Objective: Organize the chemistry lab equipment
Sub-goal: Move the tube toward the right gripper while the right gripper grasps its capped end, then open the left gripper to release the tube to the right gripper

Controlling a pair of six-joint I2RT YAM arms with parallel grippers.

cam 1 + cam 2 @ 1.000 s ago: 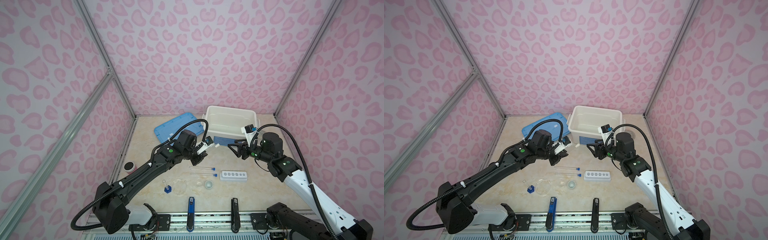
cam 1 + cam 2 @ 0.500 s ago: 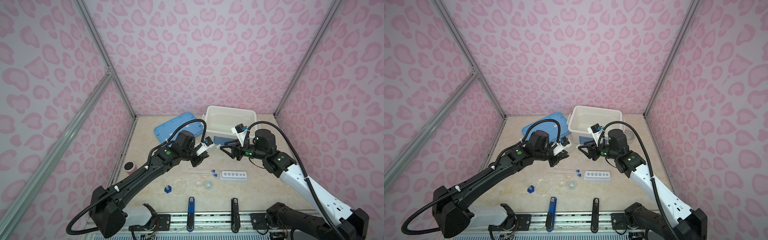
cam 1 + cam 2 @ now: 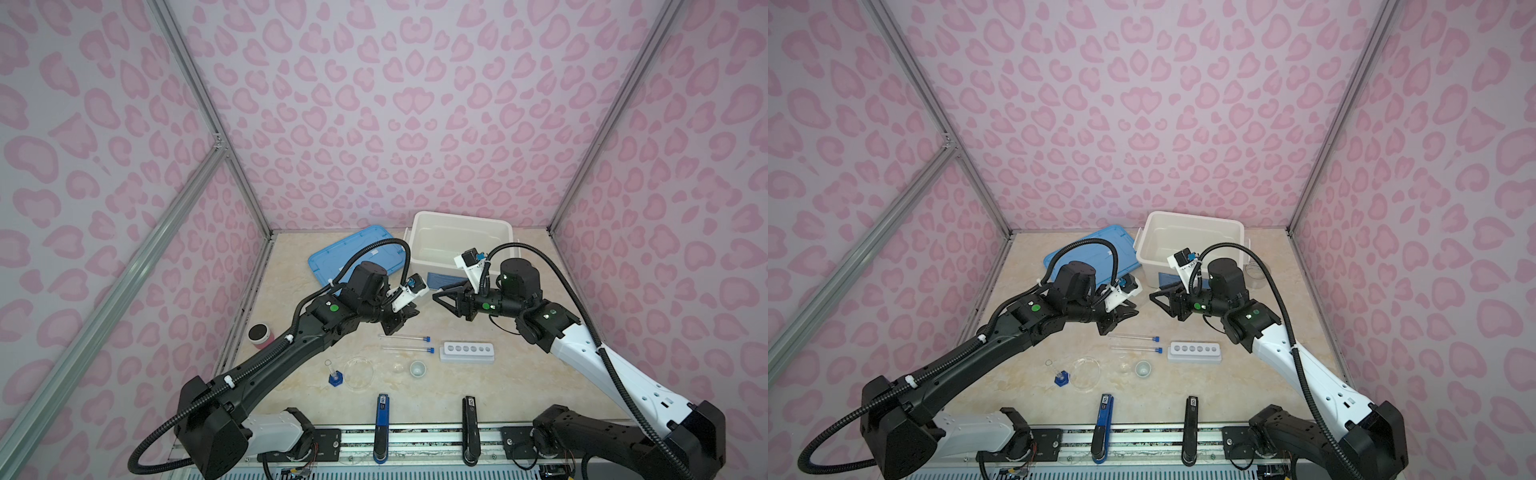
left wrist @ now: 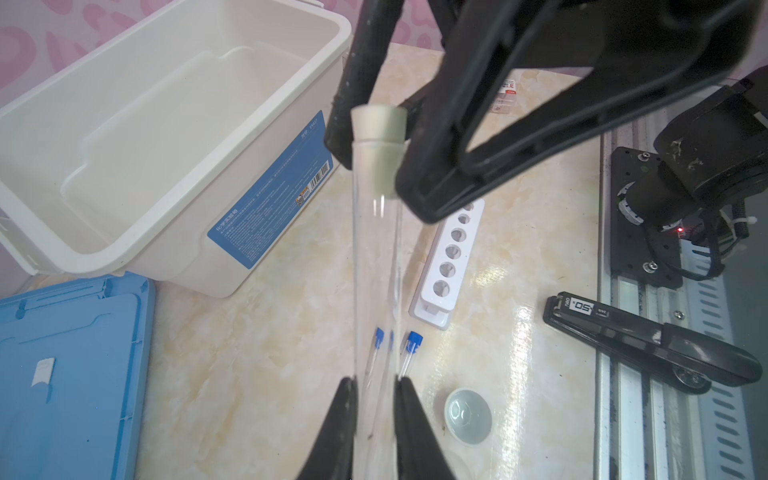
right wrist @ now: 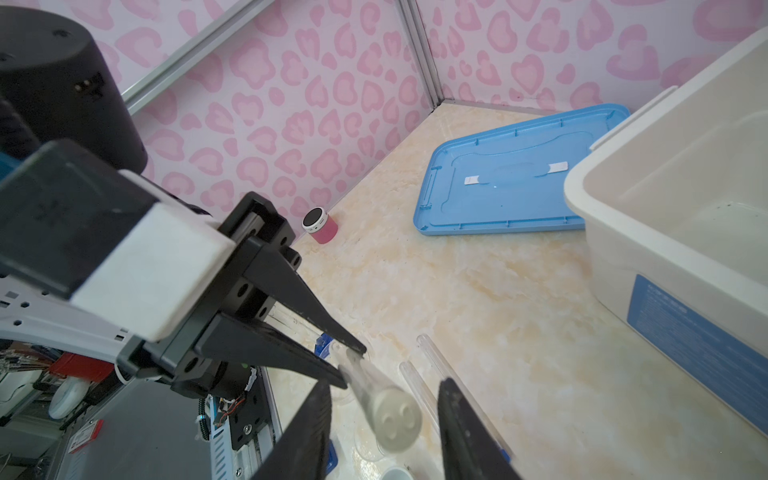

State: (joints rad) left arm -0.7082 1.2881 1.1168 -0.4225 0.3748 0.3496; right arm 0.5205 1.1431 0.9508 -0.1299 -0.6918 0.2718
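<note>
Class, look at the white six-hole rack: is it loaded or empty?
Empty. All six holes of the rack show open, and two blue-capped tubes lie flat beside it.

The walls are pale pink with darker pink heart-like blotches. The table is cream, marbled. The bin is white with a blue label; the lid is blue. The jar is pink, black-topped. Two tubes are clear with blue caps; a third tube has a white cap. The rack and cup are white.
</note>
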